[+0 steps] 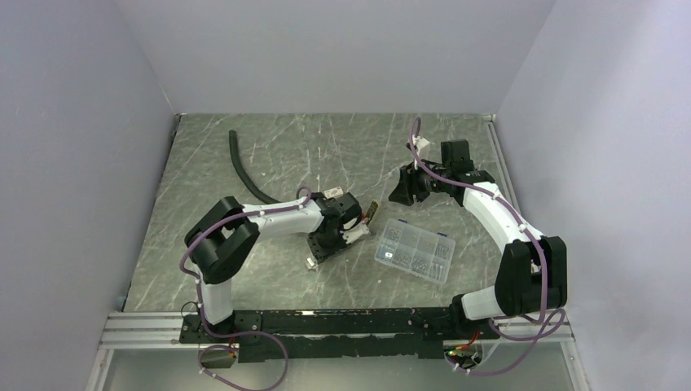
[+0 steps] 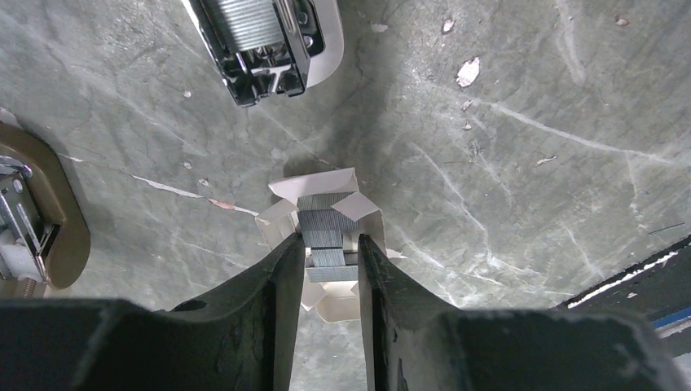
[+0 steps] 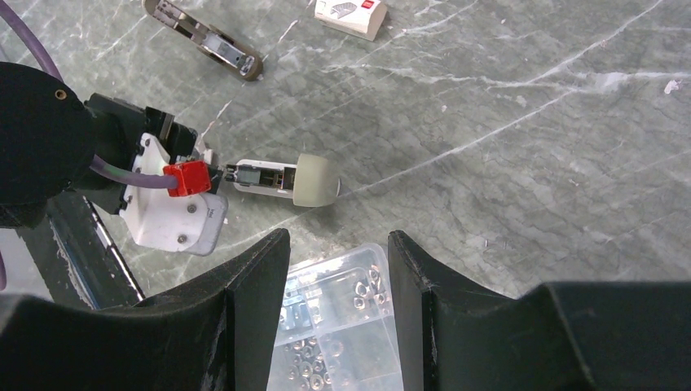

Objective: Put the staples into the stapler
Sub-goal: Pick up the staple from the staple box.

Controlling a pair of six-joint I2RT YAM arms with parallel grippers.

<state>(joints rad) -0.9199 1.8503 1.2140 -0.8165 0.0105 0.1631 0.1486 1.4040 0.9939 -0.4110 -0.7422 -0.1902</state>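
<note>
The left wrist view shows my left gripper (image 2: 331, 240) part open around grey strips of staples (image 2: 322, 220) that lie in a torn white paper packet (image 2: 326, 181). The packet rests on the table. Just beyond it lies the stapler (image 2: 265, 41), its metal channel facing up on a pale rounded base. It also lies beside my left wrist (image 3: 285, 179) (image 1: 371, 213). From above, the left gripper (image 1: 322, 248) points down at the table. My right gripper (image 3: 338, 236) (image 1: 405, 189) hangs open above the table, nothing between its fingers.
A clear compartment box (image 1: 414, 248) (image 3: 342, 326) of metal bits lies right of centre, under the right fingers. A second, brown stapler (image 3: 208, 39) (image 2: 41, 212) lies open. A small white box (image 3: 350, 12) sits farther off. A black hose (image 1: 244, 167) curves at the back left.
</note>
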